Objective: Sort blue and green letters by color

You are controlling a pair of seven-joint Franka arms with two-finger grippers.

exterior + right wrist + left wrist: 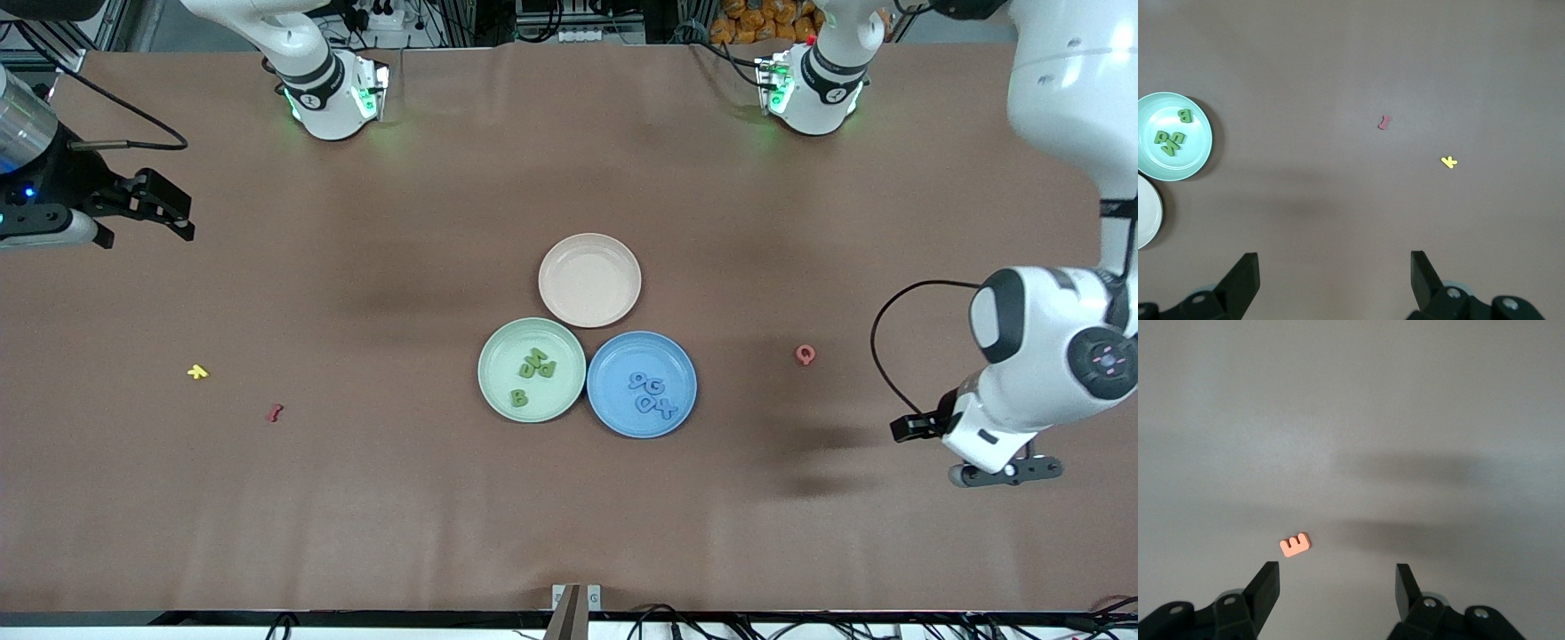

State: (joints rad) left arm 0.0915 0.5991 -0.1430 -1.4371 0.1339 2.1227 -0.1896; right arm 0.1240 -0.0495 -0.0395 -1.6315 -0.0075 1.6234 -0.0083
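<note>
Evidently sorted: green letters (532, 373) lie in the green plate (494, 391) and blue letters (653, 396) in the blue plate (613, 418), mid-table toward the front edge; I judge them light, stiff, best pinched across flat sides; left gripper (1338, 587) and right gripper (1335, 277) hover spread wide, empty, near opposite table ends.

Brown table (356, 498), cables along edge.

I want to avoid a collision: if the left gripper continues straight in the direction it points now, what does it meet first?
Probably only bare table. The open left gripper has the orange E just off its line, near one finger; depth is unclear.
</note>
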